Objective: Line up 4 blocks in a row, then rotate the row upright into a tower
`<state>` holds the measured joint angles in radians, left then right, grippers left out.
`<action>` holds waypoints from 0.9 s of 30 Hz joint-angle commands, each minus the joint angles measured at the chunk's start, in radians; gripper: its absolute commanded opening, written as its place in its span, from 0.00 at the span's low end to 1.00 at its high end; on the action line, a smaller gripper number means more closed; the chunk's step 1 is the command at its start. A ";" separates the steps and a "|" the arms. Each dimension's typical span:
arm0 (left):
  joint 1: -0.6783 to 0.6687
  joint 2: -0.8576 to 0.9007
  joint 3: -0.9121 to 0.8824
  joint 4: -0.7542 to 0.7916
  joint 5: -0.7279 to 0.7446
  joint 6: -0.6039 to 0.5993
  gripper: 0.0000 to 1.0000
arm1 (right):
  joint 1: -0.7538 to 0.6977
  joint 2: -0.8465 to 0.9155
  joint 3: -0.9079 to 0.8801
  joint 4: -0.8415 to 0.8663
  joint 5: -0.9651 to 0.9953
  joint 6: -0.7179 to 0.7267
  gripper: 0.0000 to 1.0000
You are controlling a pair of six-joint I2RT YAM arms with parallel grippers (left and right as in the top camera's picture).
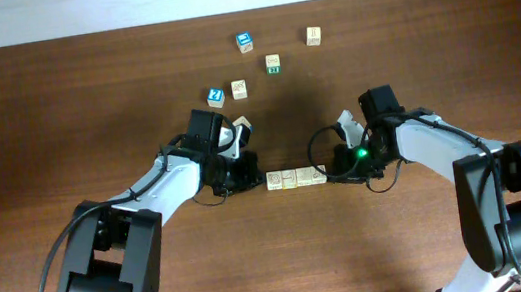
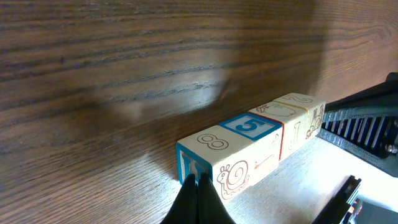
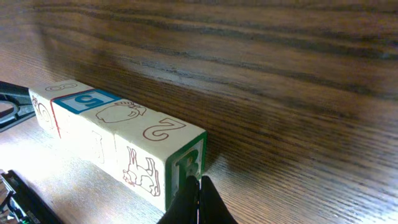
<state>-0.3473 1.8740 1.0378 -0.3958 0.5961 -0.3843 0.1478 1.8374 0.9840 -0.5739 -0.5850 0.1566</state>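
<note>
Left claw (image 2: 198, 185), right claw (image 3: 199, 186) against blocks (image 1: 295, 178)

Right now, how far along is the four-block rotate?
Done: the four blocks sit end to end in one tight row. In hand: the left tool, shut, sits against the end by the 8; the right tool, shut, against the green B face. Neither grips a block. Left: the turn itself; the row lies straight across the table, so whether any rotation has happened I can't tell.
</note>
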 commanded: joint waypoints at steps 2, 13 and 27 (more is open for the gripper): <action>0.002 0.011 0.008 0.002 0.022 0.019 0.00 | -0.007 0.005 -0.003 0.006 -0.012 -0.011 0.04; 0.002 0.011 0.008 0.002 0.021 0.019 0.00 | -0.011 0.005 -0.003 0.028 -0.013 -0.026 0.04; 0.003 0.011 0.008 0.002 0.018 0.019 0.00 | -0.047 0.005 -0.003 0.032 0.003 -0.021 0.04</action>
<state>-0.3473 1.8744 1.0378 -0.3958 0.5961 -0.3843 0.1261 1.8374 0.9840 -0.5442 -0.5846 0.1345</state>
